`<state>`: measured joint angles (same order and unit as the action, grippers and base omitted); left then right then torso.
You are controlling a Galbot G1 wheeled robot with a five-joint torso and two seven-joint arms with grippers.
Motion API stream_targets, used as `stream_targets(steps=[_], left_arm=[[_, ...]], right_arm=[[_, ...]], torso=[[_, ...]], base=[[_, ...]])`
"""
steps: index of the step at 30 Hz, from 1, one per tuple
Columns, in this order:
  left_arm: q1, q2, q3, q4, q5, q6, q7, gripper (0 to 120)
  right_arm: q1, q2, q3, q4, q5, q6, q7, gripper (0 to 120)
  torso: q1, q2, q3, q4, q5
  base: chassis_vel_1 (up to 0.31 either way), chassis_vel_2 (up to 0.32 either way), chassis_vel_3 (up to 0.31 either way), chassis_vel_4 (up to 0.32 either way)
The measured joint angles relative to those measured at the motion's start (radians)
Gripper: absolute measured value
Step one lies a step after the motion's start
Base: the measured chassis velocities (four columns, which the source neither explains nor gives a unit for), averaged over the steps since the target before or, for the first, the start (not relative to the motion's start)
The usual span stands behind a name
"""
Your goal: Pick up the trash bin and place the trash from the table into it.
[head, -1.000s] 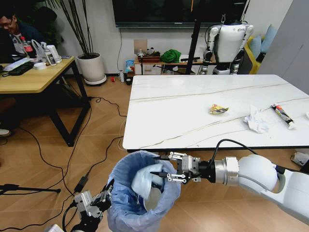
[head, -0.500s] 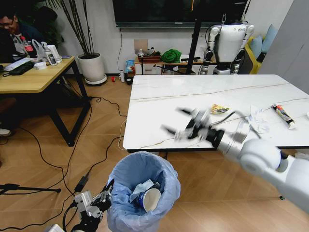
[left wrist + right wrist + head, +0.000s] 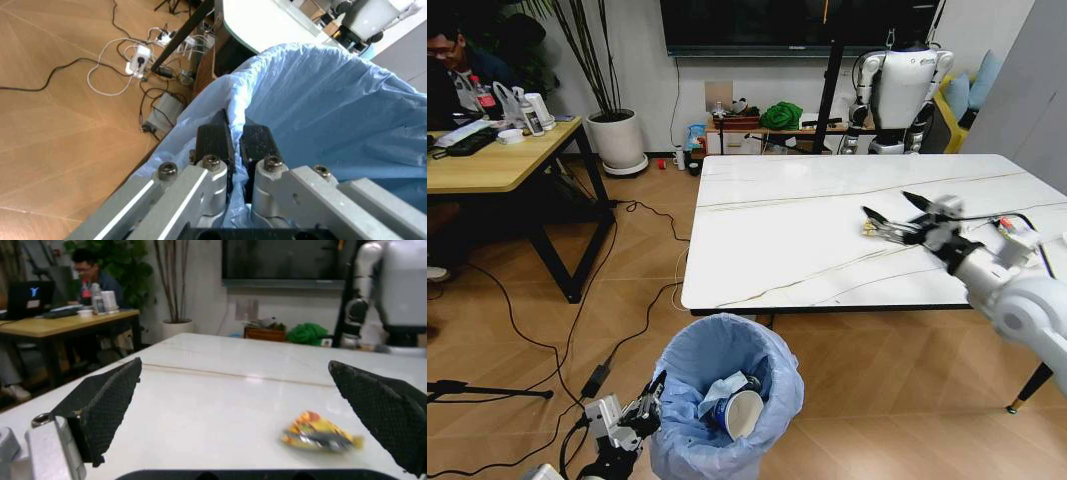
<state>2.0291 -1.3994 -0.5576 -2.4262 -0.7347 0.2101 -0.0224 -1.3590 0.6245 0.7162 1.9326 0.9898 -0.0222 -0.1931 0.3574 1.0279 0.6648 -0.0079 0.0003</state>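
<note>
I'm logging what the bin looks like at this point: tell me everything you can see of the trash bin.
The trash bin is small and round, lined with a crinkly light-blue plastic bag that spills over its rim and covers its sides. It stands upright in front of the table, near its left corner. The left hand is shut on its rim, pinching the bag. Inside lie a blue paper cup with a white interior, on its side, and some crumpled tissue.

even indoor light, bright enough throughout; soft glare on the table (image 3: pixel 827 215) top, faint shadows on it. my right gripper (image 3: pixel 897 215) is smeared by motion blur in the head view. in my right wrist view the yellow wrapper (image 3: pixel 320 436) looks soft, my fingers (image 3: pixel 107 402) near-black
</note>
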Motion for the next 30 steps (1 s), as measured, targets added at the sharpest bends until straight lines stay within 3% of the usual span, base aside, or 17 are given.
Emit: stream_targets(steps=[2,6,14,30], left_arm=[[0.000,0.000,0.000,0.000,0.000,0.000,0.000,0],[0.002,0.001,-0.001,-0.001,0.000,0.000,0.000,0],[0.007,-0.002,-0.003,-0.004,0.009,-0.003,0.002,0],[0.014,0.004,0.002,-0.011,0.020,-0.006,0.007,0]], right_arm=[[-0.013,0.011,0.014,0.000,-0.002,0.000,-0.002,100],[-0.091,0.118,0.140,0.000,-0.004,-0.001,-0.018,100],[-0.178,0.194,0.229,0.017,-0.005,-0.009,-0.045,100],[-0.231,0.219,0.253,0.023,-0.013,0.015,-0.075,100]], torso=[[0.000,0.000,0.000,0.0000,0.0000],[0.000,0.000,0.000,0.0004,-0.0002],[0.000,0.000,0.000,0.0005,-0.0003],[0.000,0.000,0.000,0.0004,-0.0003]], base=[[0.000,0.000,0.000,0.000],[0.000,0.000,0.000,0.000],[0.000,0.000,0.000,0.000],[0.000,0.000,0.000,0.000]])
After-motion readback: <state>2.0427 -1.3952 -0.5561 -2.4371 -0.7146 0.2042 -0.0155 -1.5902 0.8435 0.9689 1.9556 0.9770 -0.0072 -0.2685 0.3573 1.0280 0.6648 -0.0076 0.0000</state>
